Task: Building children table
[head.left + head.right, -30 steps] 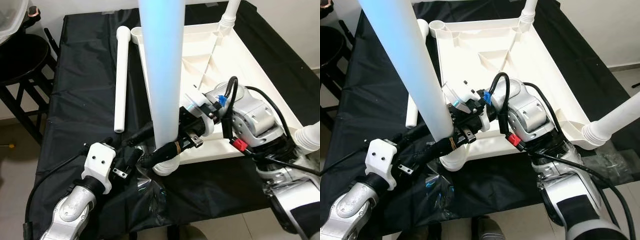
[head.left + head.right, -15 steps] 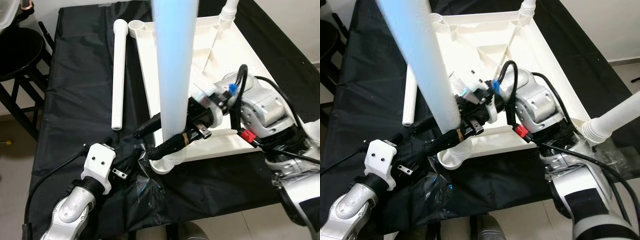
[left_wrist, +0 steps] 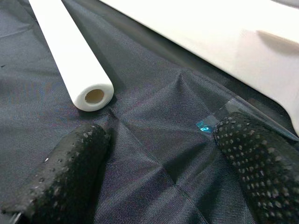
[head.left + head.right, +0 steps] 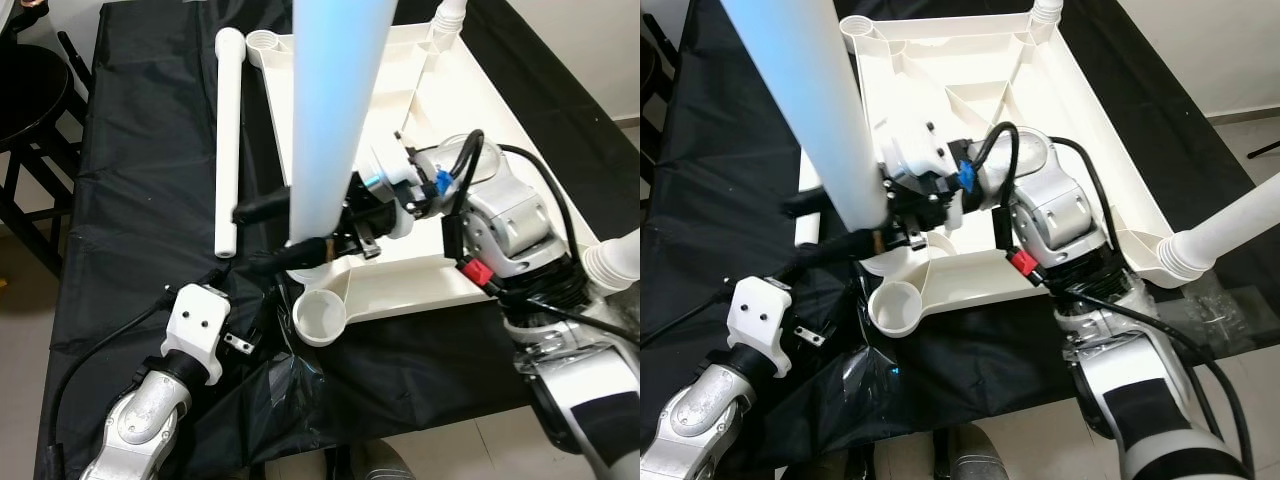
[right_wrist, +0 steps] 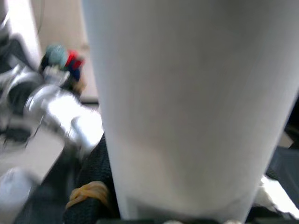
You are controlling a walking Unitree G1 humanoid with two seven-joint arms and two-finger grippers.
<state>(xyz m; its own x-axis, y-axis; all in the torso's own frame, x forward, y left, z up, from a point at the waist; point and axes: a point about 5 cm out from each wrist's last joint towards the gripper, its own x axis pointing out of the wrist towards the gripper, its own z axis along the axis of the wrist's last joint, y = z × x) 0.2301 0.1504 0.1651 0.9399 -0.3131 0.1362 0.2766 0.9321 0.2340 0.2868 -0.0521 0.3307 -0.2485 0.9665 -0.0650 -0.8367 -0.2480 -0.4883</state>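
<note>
White plastic table leg [image 4: 335, 110] stands clamped in the right gripper [image 4: 285, 235] above the empty corner socket [image 4: 320, 317]; left gripper [image 3: 159, 163] gapes nearby.

I seem to be in a home room: tiled floor [image 4: 20, 330], pale wall [image 4: 1200, 40], black chair [image 4: 30, 100] beside my cloth-covered bench [image 4: 130, 200].

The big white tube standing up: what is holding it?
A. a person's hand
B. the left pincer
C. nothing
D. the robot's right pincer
D: the right pincer has its black fingers on both sides of the white tube; the left pincer is open over the black cloth.
</note>
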